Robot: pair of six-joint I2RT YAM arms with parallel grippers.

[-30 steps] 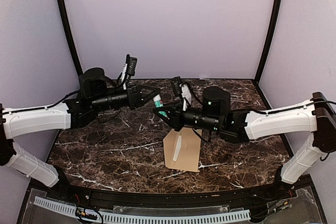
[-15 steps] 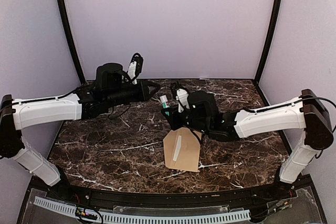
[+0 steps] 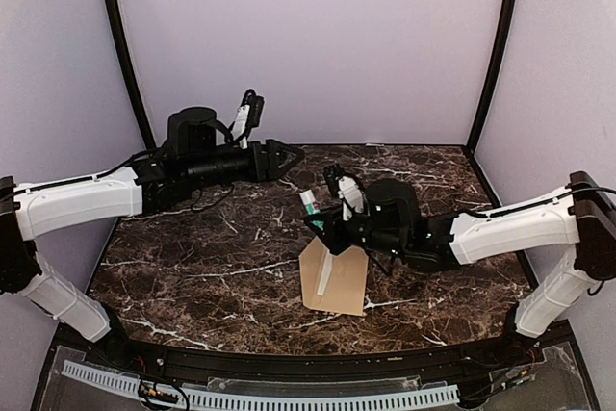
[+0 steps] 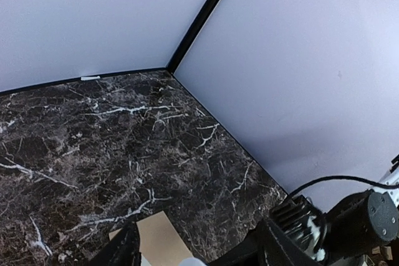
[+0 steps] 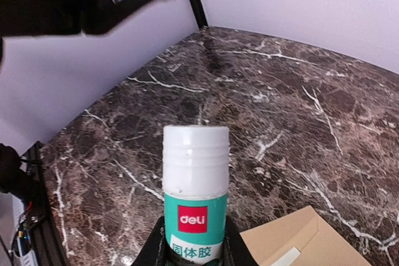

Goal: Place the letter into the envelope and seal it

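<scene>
The brown envelope (image 3: 339, 281) lies flat on the marble table, a white strip (image 3: 323, 276) running down its face. A corner of the envelope (image 5: 324, 241) shows in the right wrist view and part of it (image 4: 159, 238) in the left wrist view. My right gripper (image 3: 325, 221) (image 5: 194, 244) is shut on a teal and white glue stick (image 3: 308, 202) (image 5: 195, 179), held well above the envelope's far left corner. My left gripper (image 3: 287, 156) (image 4: 198, 233) hovers behind and left of the stick, open and holding nothing. The letter shows in no view.
The dark marble table (image 3: 192, 267) is closed in by lilac walls, with black posts at the back left (image 3: 125, 55) and back right (image 3: 496, 45). A black rail (image 3: 289, 368) runs along the near edge.
My left gripper has drawn back from the glue stick's top, moved slightly toward the back wall and opened. My right gripper has carried the stick slightly right and nearer, over the envelope's corner.
</scene>
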